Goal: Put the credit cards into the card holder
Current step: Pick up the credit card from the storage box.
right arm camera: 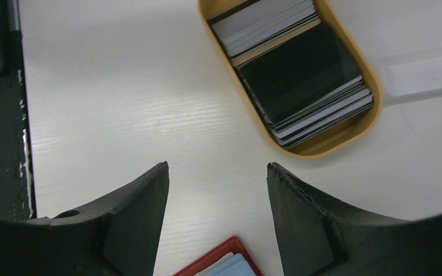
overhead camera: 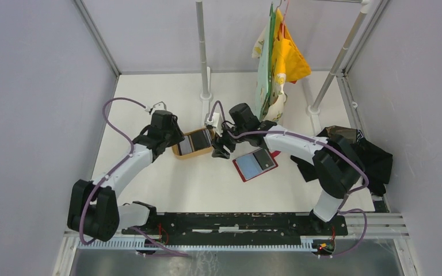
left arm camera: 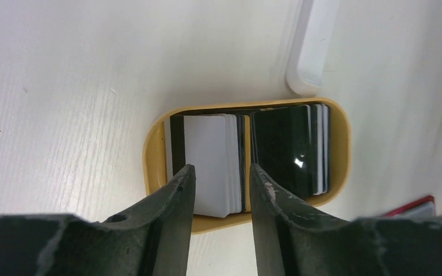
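Two stacks of credit cards, a pale one (left arm camera: 210,161) and a dark glossy one (left arm camera: 282,149), stand side by side in the tan oval tray (left arm camera: 152,155). My left gripper (left arm camera: 221,169) hovers open by the tray's left end, and the pale stack shows in the gap between its fingers. The card holder (overhead camera: 256,164), a red wallet with blue-grey lining, lies open flat to the right of the tray (overhead camera: 194,154). My right gripper (right arm camera: 217,167) is open and empty above bare table between the wallet corner (right arm camera: 218,257) and the tray (right arm camera: 374,103).
Yellow and patterned cloths (overhead camera: 279,57) hang from a rack at the back, with its posts (overhead camera: 202,52) behind the tray. A dark bag (overhead camera: 357,152) lies at the right. A white post foot (left arm camera: 313,52) sits just past the tray.
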Controlling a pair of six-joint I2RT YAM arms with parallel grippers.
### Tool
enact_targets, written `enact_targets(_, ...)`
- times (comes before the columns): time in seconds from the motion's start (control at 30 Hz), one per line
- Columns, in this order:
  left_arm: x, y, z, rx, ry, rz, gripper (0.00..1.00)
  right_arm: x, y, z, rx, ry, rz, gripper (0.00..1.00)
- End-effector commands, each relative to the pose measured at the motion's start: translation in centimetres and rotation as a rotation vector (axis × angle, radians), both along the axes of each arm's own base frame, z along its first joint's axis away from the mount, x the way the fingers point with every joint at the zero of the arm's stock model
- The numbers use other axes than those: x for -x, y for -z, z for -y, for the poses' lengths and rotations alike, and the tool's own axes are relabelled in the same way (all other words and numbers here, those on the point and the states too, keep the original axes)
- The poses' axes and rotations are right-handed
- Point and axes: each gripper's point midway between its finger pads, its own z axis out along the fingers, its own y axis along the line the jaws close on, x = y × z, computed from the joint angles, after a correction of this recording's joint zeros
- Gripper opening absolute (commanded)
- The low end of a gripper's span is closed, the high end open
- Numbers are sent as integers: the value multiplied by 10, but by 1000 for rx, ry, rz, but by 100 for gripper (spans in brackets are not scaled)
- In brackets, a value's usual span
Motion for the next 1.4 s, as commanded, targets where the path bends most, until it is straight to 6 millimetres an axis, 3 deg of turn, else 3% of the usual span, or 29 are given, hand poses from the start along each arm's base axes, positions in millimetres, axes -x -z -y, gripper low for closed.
enact_targets(0.0, -5, -40, -13, -13, -39, 194, 50, -37, -25, -31, -41, 139, 74, 70)
enact_targets(0.17, 6, -40, -41, -57, -164, 249, 68, -77, -26, -42, -44, 358, 40, 70)
enact_targets(0.4, 8, -13, -56, -42, -232, 190, 75, -92, -15, -52, -70, 512, -90, 69)
enact_targets(0.9, 9, 0, -58, 5, -214, 162, 71, -124, 24, -48, -15, 717, -225, 70)
enact_targets(1.2, 5, 8, -52, 10, -177, 126, 65, -110, 49, -52, 9, 708, -348, 69)
enact_targets(1.37, 4, 10, -49, 14, -161, 114, 62, -106, 55, -45, 17, 785, -399, 70)
